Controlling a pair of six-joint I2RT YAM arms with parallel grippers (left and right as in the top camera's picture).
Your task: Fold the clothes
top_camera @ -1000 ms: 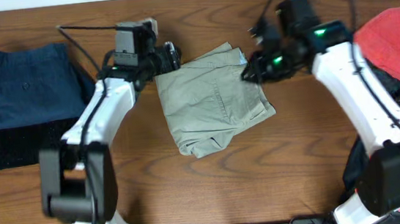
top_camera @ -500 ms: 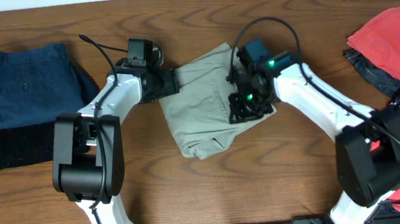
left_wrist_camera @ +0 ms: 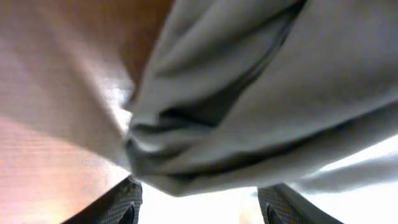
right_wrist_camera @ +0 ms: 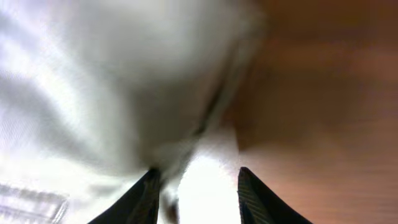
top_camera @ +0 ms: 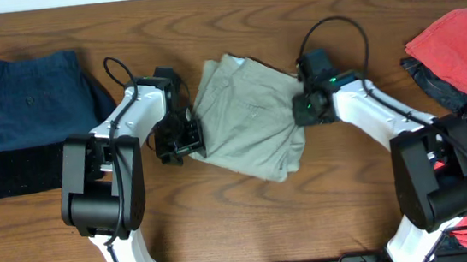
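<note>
Khaki shorts (top_camera: 249, 116) folded, rumpled, lying askew between arms.

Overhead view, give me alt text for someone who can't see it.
Pale khaki shorts lie rumpled mid-table on the wooden table, with the left pincer at their left edge and the right pincer at their right edge. Folded navy and black garments are stacked at far left; a red garment is heaped over dark clothes at far right.

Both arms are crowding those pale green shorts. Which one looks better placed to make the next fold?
Hard to call; probably both together. The left gripper sits at the left edge of the khaki shorts, the right gripper at their right edge, and each wrist view shows fabric between its fingers.
</note>
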